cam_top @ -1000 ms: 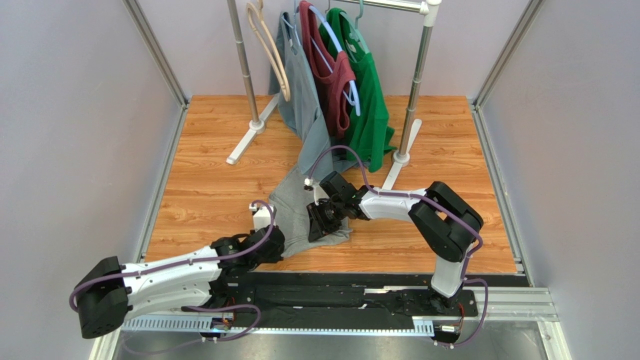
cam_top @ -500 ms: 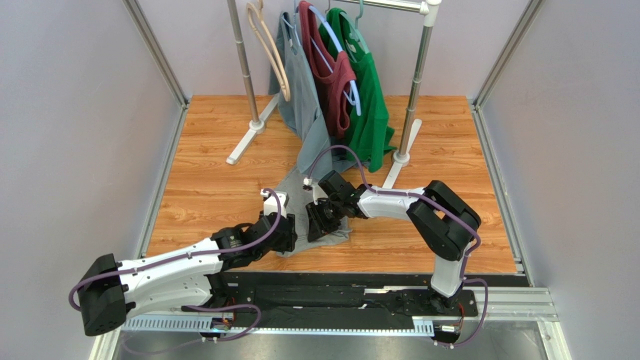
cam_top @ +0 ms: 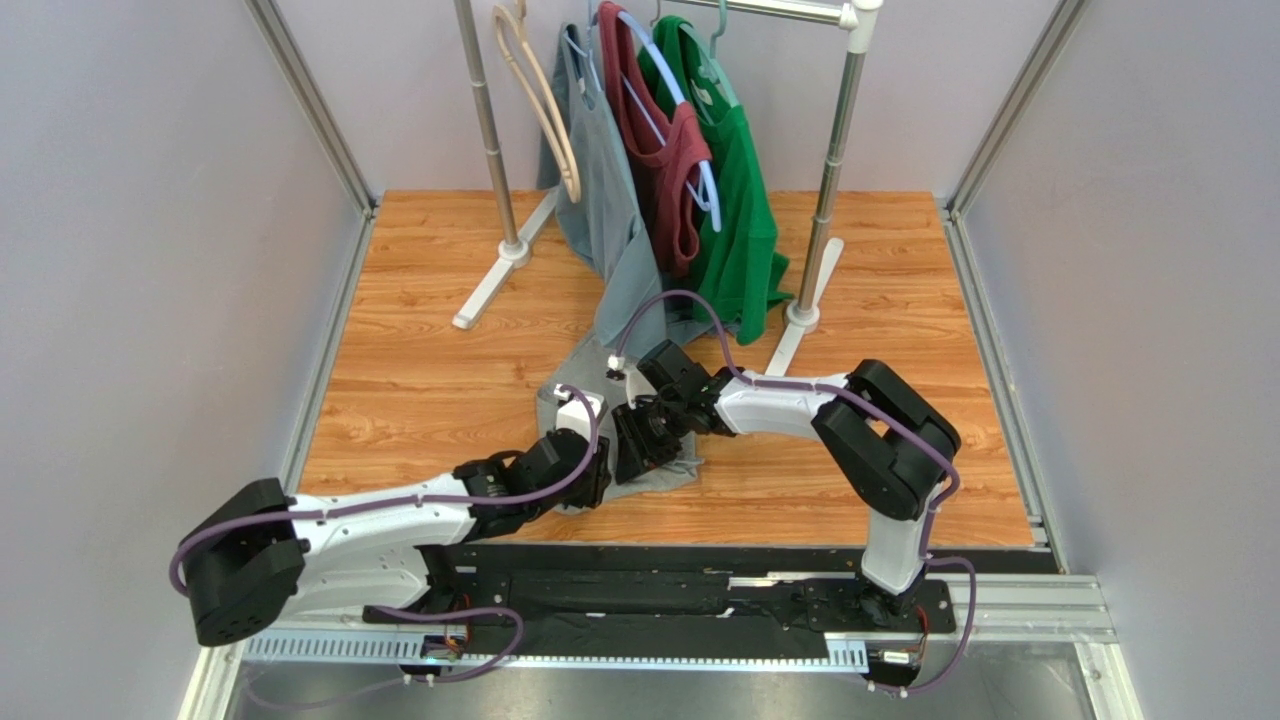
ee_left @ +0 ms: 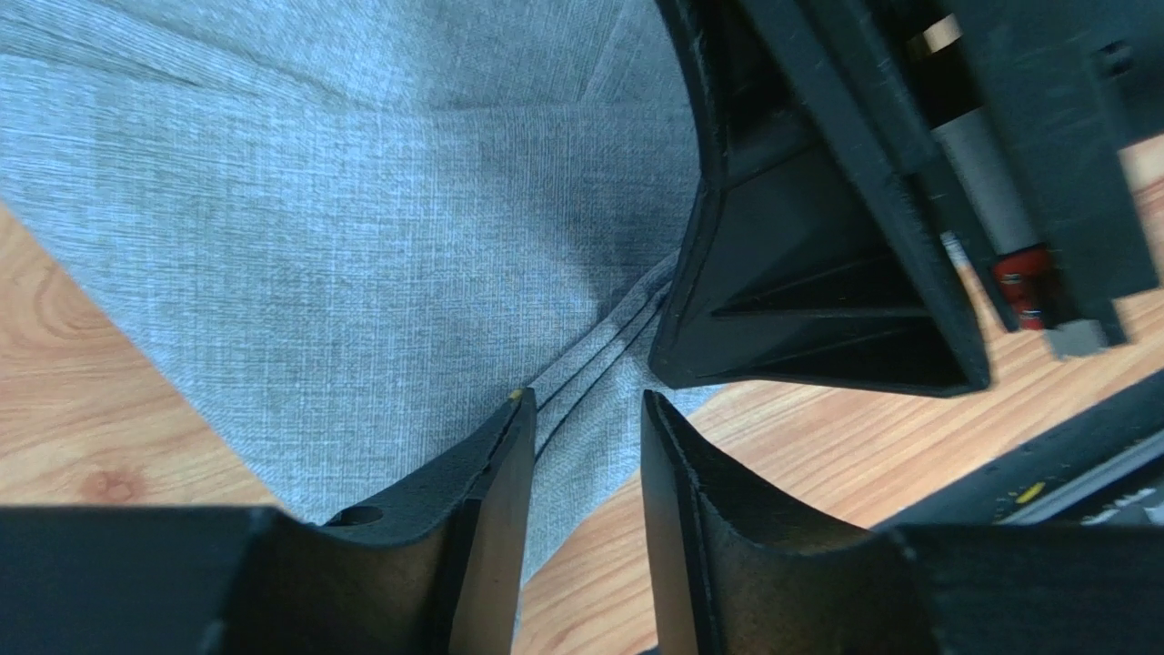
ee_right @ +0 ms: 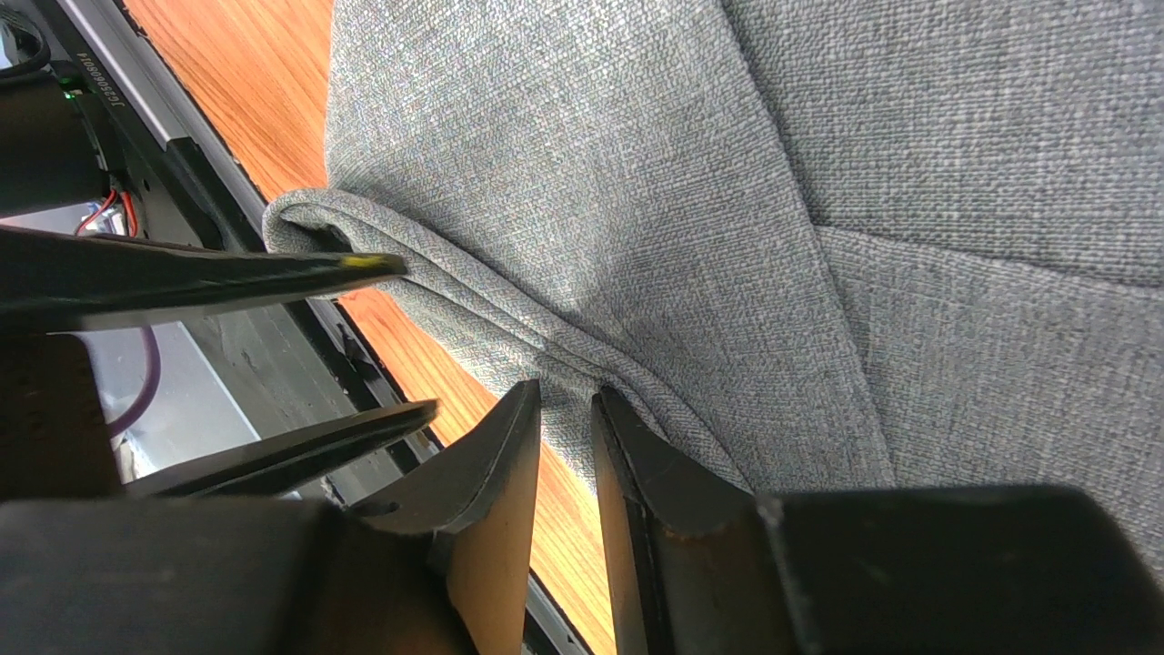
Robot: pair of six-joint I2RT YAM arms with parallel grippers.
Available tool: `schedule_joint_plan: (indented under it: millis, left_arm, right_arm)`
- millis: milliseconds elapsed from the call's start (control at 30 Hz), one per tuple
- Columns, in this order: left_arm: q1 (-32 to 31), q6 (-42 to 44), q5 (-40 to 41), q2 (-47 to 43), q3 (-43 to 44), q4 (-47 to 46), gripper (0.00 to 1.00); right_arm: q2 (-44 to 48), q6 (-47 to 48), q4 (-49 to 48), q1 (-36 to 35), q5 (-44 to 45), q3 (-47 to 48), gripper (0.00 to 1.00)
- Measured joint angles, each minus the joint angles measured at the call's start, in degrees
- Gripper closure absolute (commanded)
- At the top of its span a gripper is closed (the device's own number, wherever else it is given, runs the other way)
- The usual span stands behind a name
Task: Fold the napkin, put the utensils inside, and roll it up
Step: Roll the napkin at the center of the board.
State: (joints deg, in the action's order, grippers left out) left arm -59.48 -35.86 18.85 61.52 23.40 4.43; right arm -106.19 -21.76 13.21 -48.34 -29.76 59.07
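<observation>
The napkin [ee_left: 342,273] lies on the wooden counter [ee_left: 68,410], mid-frame in the overhead view. The right end effector [ee_right: 563,393] stands slightly open at its folded edge; the left end effector [ee_left: 581,405] stands part-open astride the hem

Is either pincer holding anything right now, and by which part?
The right pincer stands slightly open on the heather-grey soft cloth napkin at its folded edge, gripping nothing. The left pincer stands open astride that same edge, gripping nothing.
</observation>
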Motion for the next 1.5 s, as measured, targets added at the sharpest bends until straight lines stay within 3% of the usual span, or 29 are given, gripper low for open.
schedule_joint_plan:
  millis: [267, 433, 633, 1033, 1500]
  left_arm:
    - [0.00, -1.97, -0.81, 6.32, -0.20, -3.32, 0.68]
    - [0.00, -4.72, 0.37, 6.78, -1.09, -4.61, 0.82]
    - [0.00, -8.20, 1.31, 8.52, -0.07, -4.46, 0.92]
    - [0.57, -10.75, 1.22, 13.18, 3.54, -3.87, 0.96]
    - [0.79, -10.80, 0.70, 12.74, 3.13, -4.24, 0.99]
  right_arm:
    - [-0.24, -0.55, 0.07, 0.17, -0.35, 0.13, 0.71]
    - [-0.07, -0.70, 0.02, 0.15, -0.61, 0.13, 0.63]
    - [3.76, 0.35, 3.54, 0.09, 1.86, -0.39, 0.56]
    - [23.63, 1.90, 11.76, 0.26, 7.82, -8.20, 0.55]
    - [22.01, 0.59, 12.46, 5.20, 12.22, -10.05, 0.56]
